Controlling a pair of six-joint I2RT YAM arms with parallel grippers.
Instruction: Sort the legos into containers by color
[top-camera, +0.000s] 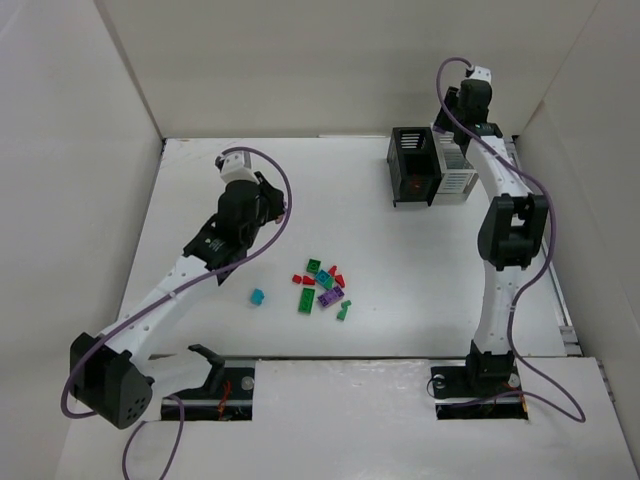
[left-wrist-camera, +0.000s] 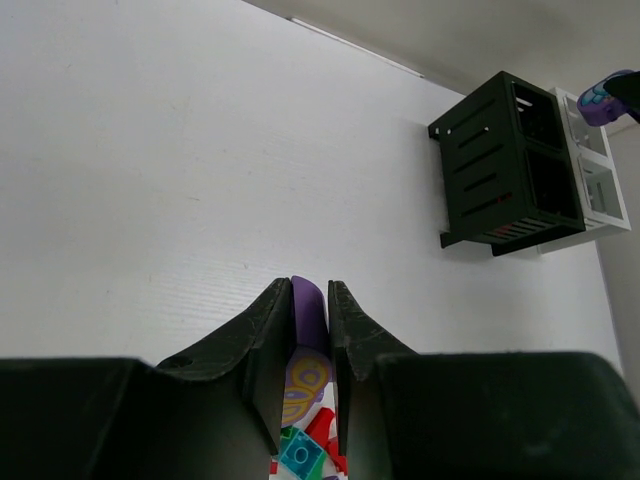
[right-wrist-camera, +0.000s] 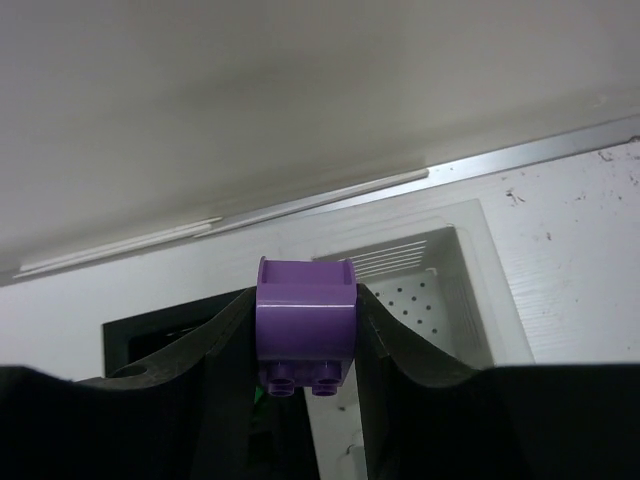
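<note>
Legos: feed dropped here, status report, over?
Left fingers shut on purple lego. Right fingers shut on second purple lego, above white container. Nothing in the way.

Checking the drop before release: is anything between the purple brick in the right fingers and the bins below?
Nothing visible. The right gripper holds the purple brick above the white bin and black bin, whose open tops are unobstructed.

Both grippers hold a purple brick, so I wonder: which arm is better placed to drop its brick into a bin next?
Right. The right gripper holds its purple brick above the black bin and white bin. The left gripper, gripping another purple brick, is far from them, nearer the loose bricks.
</note>
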